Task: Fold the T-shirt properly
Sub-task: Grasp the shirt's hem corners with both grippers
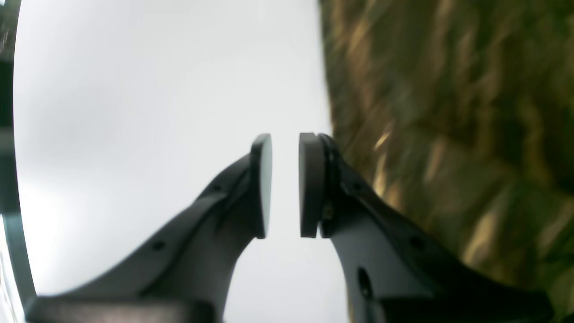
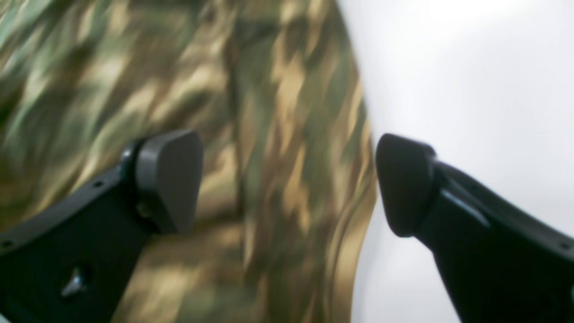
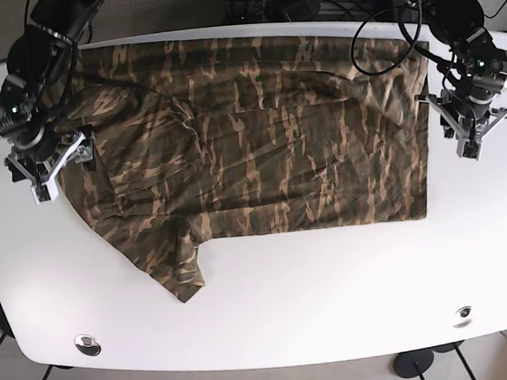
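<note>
Camouflage T-shirt (image 3: pixel 259 146) lies seemingly flat on white table (image 3: pixel 331 298).

I see the T-shirt (image 3: pixel 260 155) spread flat on the surface (image 3: pixel 331 298), my right hand (image 3: pixel 36 166) over its left edge, my left hand (image 3: pixel 475 127) just off its right edge.

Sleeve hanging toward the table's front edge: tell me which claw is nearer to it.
Right. The right claw hovers open at the shirt's edge, up and to the side of that sleeve. The left claw sits beyond the T-shirt's opposite edge, over the white table.
</note>
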### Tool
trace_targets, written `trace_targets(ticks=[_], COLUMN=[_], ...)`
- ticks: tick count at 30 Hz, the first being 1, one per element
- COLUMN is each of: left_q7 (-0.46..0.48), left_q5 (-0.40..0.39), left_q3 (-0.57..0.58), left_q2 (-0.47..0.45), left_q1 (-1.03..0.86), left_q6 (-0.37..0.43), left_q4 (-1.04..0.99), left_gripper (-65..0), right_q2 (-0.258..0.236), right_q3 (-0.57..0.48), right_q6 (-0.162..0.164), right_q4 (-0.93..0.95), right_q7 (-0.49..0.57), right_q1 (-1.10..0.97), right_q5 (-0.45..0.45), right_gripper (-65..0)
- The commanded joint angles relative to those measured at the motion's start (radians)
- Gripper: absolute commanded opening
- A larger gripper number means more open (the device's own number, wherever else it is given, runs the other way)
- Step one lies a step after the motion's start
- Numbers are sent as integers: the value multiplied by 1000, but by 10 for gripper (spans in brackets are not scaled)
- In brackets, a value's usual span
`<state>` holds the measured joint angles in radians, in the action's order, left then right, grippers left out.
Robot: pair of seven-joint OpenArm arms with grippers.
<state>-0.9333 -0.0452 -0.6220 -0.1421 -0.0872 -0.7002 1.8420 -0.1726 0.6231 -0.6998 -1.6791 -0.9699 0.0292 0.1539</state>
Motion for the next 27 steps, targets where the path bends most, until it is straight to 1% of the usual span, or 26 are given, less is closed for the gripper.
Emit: trace_targets(ticks=[1, 2, 4, 5, 7, 9, 12, 14, 16, 19, 20, 21, 22, 23, 24, 25, 26, 27], left_q7=[15, 15, 15, 15, 15, 15, 17, 18, 18, 18, 18, 18, 18, 18, 18, 18, 18, 18], left_q5=[-6, -6, -6, -11, -12, -12, -11, -12, -12, -12, -12, -12, -12, -11, -8, -6, -6, -5], left_q3=[26, 46, 86, 89, 96, 89, 87, 87, 87, 89, 84, 83, 83, 81, 81, 81, 81, 81], left_q2=[-14, -14, -14, -14, -6, 12, 14, 14, 14, 14, 14, 12, 11, 9, 9, 8, 6, 6], left_q1=[45, 62, 80, 85, 106, 116, 117, 117, 117, 134, 146, 155, 169, 186, 215, 237, 271, 295], left_q6=[2, 2, 2, 32, 67, 80, 81, 81, 81, 81, 81, 81, 81, 83, 83, 84, 84, 89], left_q4=[15, 14, 14, 14, 14, 14, 14, 14, 12, -14, -34, -46, -58, -74, -106, -135, -187, -224], left_gripper=[-561, -560, -522, -496, -443, -410, -408, -406, -406, -406, -406, -406, -406, -406, -403, -401, -382, -346], right_q2=[-23, -34, -44, -60, -91, -126, -175, -178, -166, -118, -98, -86, -77, -68, -61, -60, -60, -60], right_q3=[-4, -7, -9, -9, -9, -9, -9, -9, -9, -15, -42, -65, -82, -91, -93, -93, -95, -95], right_q6=[2, 2, 2, 2, 2, 2, 2, 2, 2, 2, 2, 2, 2, 2, 2, 2, 2, 2], right_q4=[93, 159, 334, 412, 587, 745, 926, 979, 983, 977, 949, 931, 916, 907, 903, 903, 903, 903], right_q7=[30, 53, 139, 182, 282, 383, 495, 526, 526, 523, 523, 523, 523, 523, 523, 523, 523, 523], right_q1=[117, 173, 283, 328, 413, 479, 530, 533, 529, 487, 472, 450, 435, 426, 424, 423, 423, 424], right_q5=[-33, -56, -116, -144, -188, -221, -233, -234, -234, -234, -228, -225, -225, -224, -224, -224, -224, -224], right_gripper=[-68, -68, -68, -68, -68, -68, -68, -68, -68, -70, -82, -116, -163, -219, -301, -354, -433, -482])
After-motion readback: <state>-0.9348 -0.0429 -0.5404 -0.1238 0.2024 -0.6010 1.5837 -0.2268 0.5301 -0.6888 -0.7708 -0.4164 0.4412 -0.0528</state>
